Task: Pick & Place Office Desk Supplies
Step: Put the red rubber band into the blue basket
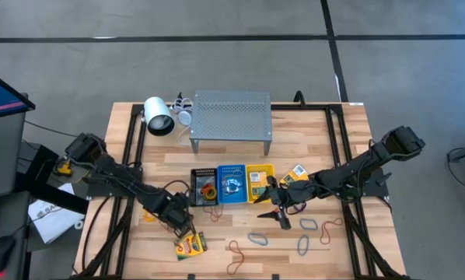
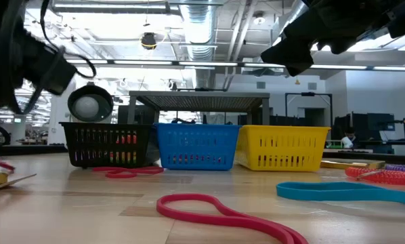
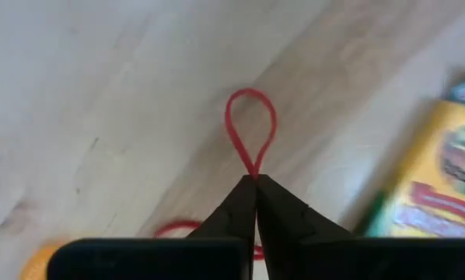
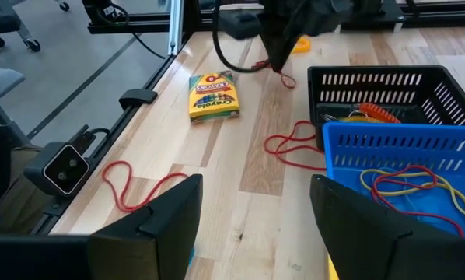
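the left hand (image 3: pixel 255 187) is pinched tight on a red rubber band (image 3: pixel 252 128), a light, limp loop best held at one strand, while the right hand (image 4: pixel 256 210) waits wide.

A thin red rubber band (image 3: pixel 251 132) is pinched between the closed fingers (image 3: pixel 236 214) of the left gripper (image 3: pixel 256 180), its free end hanging out as a teardrop loop over the table (image 3: pixel 100 93). Just beside it a yellow-and-green crayon box (image 1: pixel 190 246) lies flat, face up. A flat yellow packet (image 1: pixel 296 174) lies near the yellow basket (image 1: pixel 260 183). Loose bands are scattered on the wood: a red tangle (image 4: pixel 295 146) by the black basket (image 4: pixel 419 82), another red one (image 4: pixel 131 185) (long and twisted) nearer the edge, a grey-green loop (image 1: pixel 258 238), and purple (image 1: pixel 309 225) and orange (image 1: pixel 330 230) loops. More bands lie inside the blue basket (image 4: pixel 357 144).
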